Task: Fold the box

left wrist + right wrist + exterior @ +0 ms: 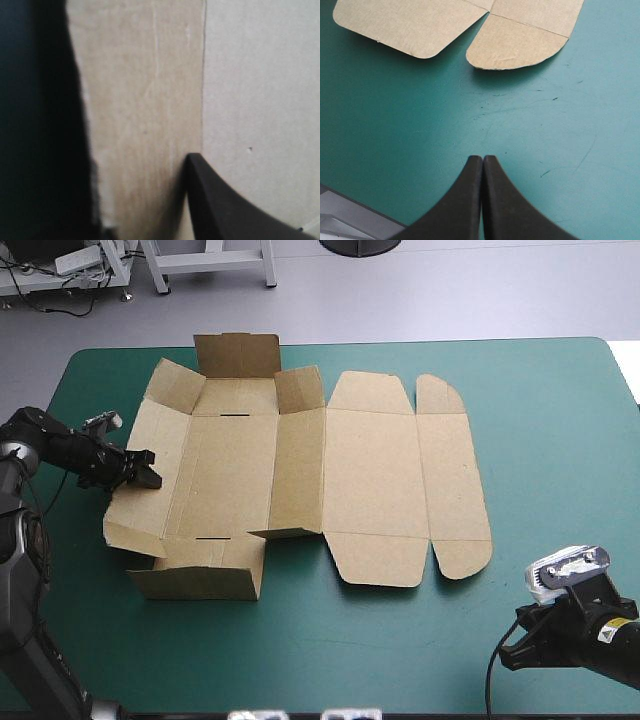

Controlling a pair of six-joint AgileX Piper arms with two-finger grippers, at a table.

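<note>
The brown box (370, 480) lies across the middle of the teal-green table. Its left half has flaps partly raised at the far end, the near end and the left side. Its right half lies flat, with rounded tabs. My left gripper (150, 470) is at the box's left side wall. In the left wrist view this gripper (140, 165) is open, and the brown board (250, 75) fills the space between and ahead of its black fingers (220, 205). My right gripper (483, 157) is shut and holds nothing. It hovers over bare cover, short of the box's near rounded tabs (520, 45), near the table's front right corner (515, 648).
The table's front edge runs close beside the right gripper. Bare teal-green cover (560, 440) stretches to the right of the box and along the front. The table's left edge lies just behind the left arm (40, 440).
</note>
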